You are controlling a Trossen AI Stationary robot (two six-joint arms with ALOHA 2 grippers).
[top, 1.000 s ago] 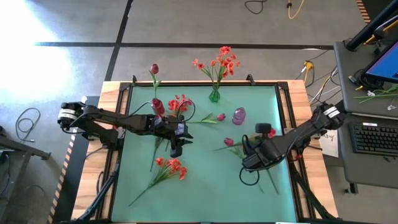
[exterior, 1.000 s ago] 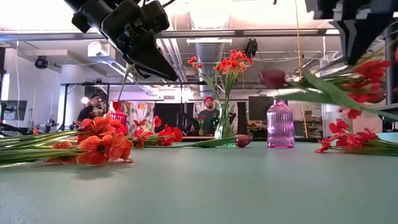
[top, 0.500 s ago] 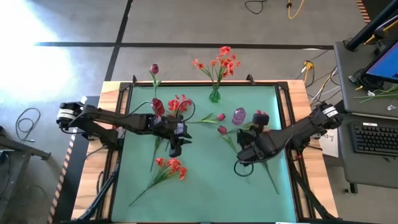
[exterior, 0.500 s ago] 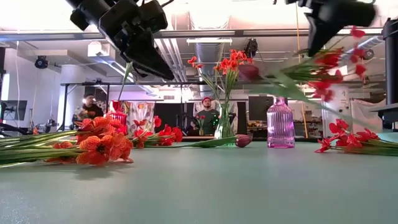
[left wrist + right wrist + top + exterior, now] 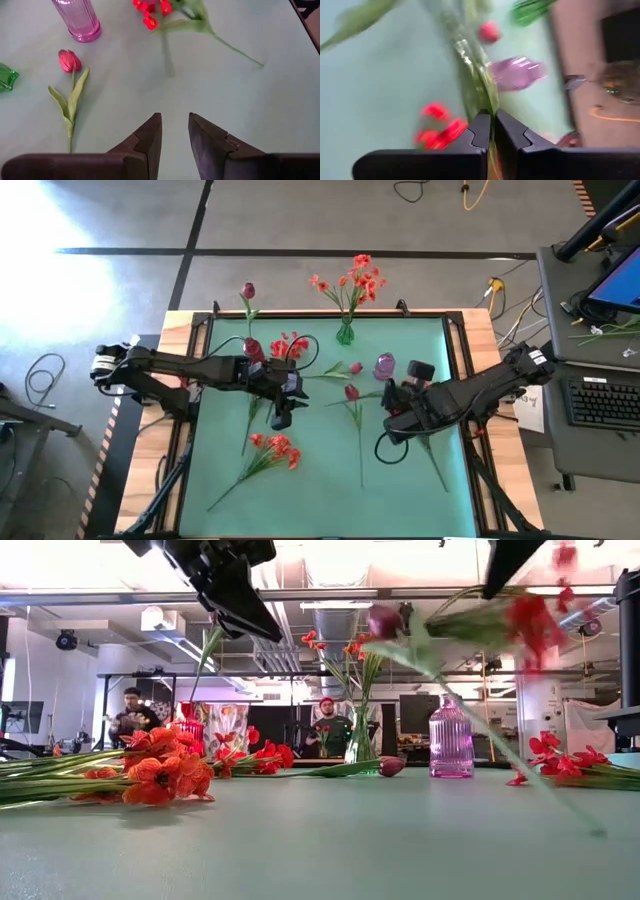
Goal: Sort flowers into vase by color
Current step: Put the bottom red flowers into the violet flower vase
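Magenta buds belong in the purple vase, but the right gripper is clenched on red flower stems, with a tulip caught on them, lifted above the counter just left of it, while the left gripper hangs partly parted, holding nothing.

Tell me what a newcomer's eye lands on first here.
The right gripper, shut on red flower stems with a magenta tulip caught on them, holds them lifted above the green mat's middle. Behind it, a green vase at the far edge already holds orange-red flowers, with a pink vase empty nearby.
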